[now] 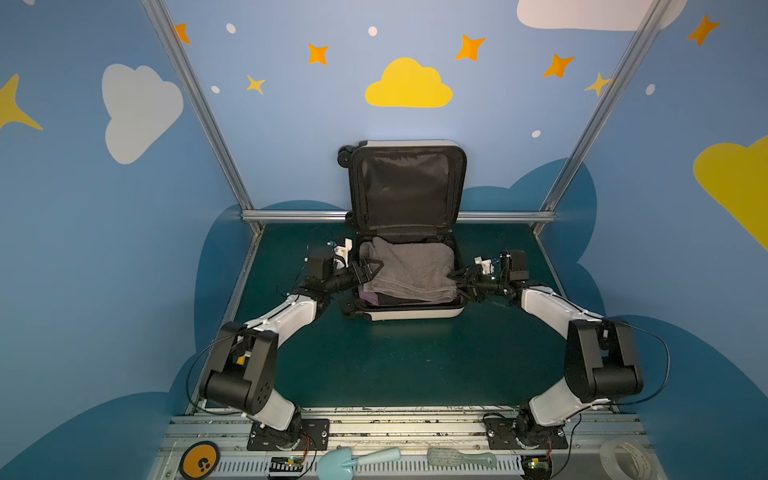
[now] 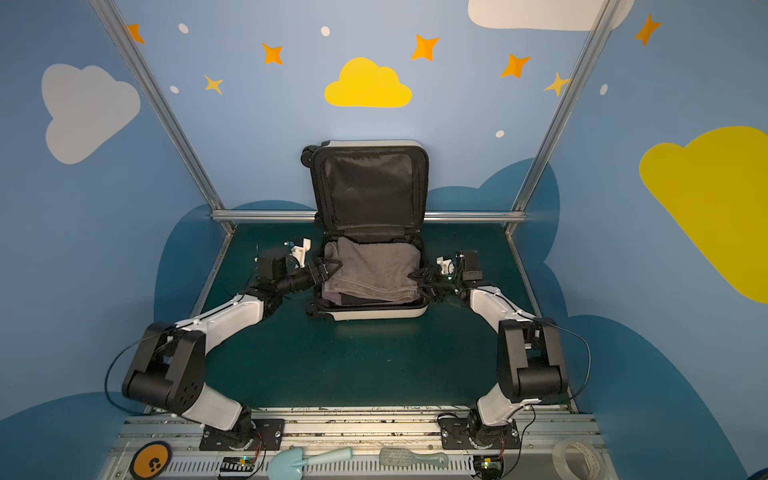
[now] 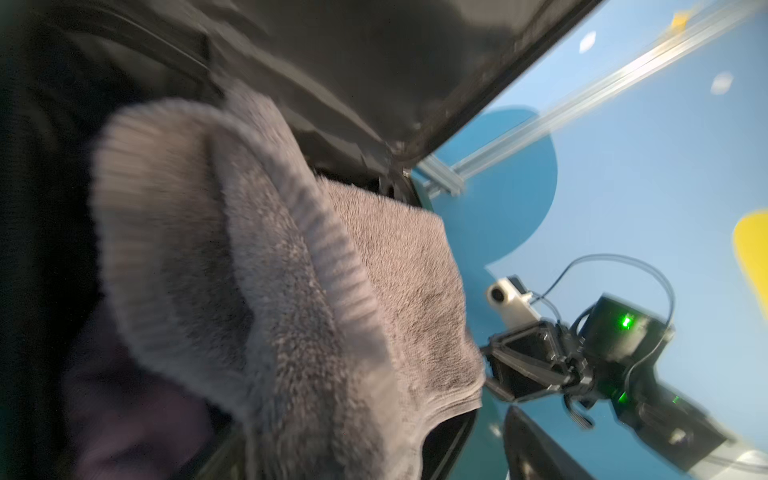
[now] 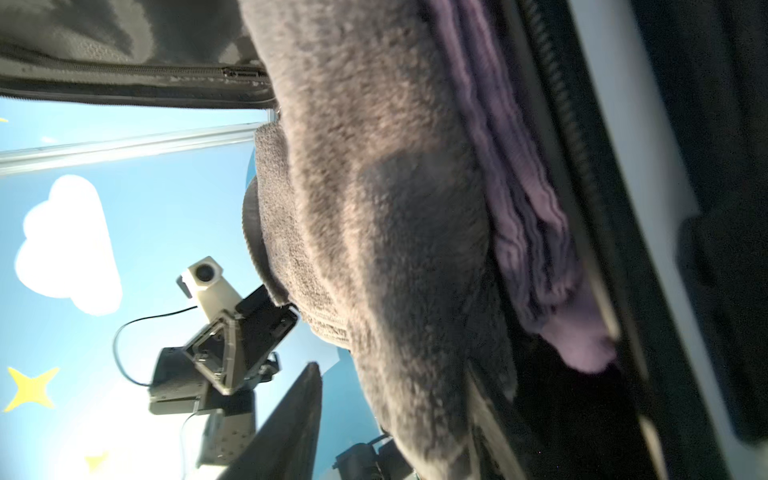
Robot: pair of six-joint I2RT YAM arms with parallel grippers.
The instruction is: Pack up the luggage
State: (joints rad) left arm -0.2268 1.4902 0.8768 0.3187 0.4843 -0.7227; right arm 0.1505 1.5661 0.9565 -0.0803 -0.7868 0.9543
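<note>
On the left, our left tool (image 1: 366, 269) sits at the left edge of the grey towel (image 1: 405, 270), jaws spread and clamping nothing, so we read it as released. In the middle of the desk (image 1: 415, 365) lies the luggage (image 1: 415, 313), a small white suitcase, its black-lined lid (image 1: 405, 187) standing upright at the back. The towel lies folded across the bottom half, over a purple cloth (image 1: 368, 297) and something dark beneath. On the right, our right tool (image 1: 462, 282) is at the towel's right edge, jaws apart too, gripping nothing. We judge the filling largely done: the towel may want tucking, and the lid is not yet lowered or zipped. A toy spade (image 1: 353, 459) and a brush (image 1: 461, 459) lie on the front rail; we cannot tell whether they belong inside
</note>
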